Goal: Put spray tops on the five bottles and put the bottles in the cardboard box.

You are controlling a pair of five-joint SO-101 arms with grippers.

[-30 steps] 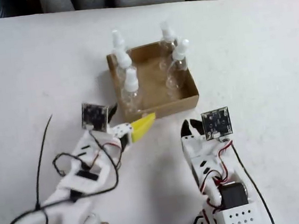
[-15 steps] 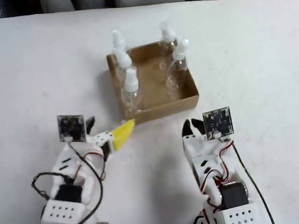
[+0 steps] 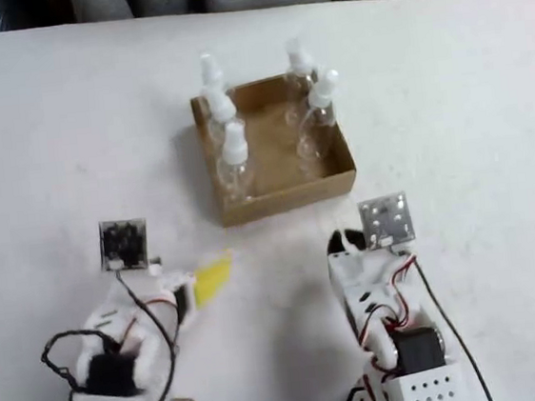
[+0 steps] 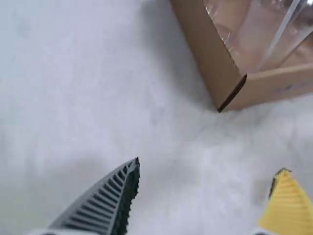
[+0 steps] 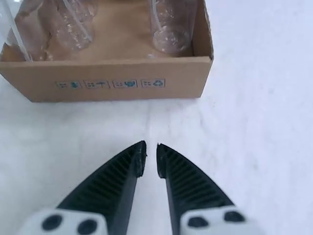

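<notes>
A stray forward swing of either arm could, I judge, nudge the brown cardboard box [image 3: 286, 197] and topple its light load. Five clear plastic bottles [image 3: 316, 133] with white spray tops [image 3: 234, 146] stand upright inside it, far-centre on the white bench [image 3: 448, 95]. The left fingers [image 4: 122, 191] gape empty; the right fingers [image 5: 132, 169] are closed on nothing.

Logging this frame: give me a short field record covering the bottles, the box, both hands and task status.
bottles: five bottles, upright inside the cardboard box
spray tops: white spray tops, one on each bottle
left hand: left hand open, empty, above the table near a box corner
right hand: right hand shut, empty, facing the box's near wall
task status: looks complete, judging by all five capped bottles sitting in the box
</notes>
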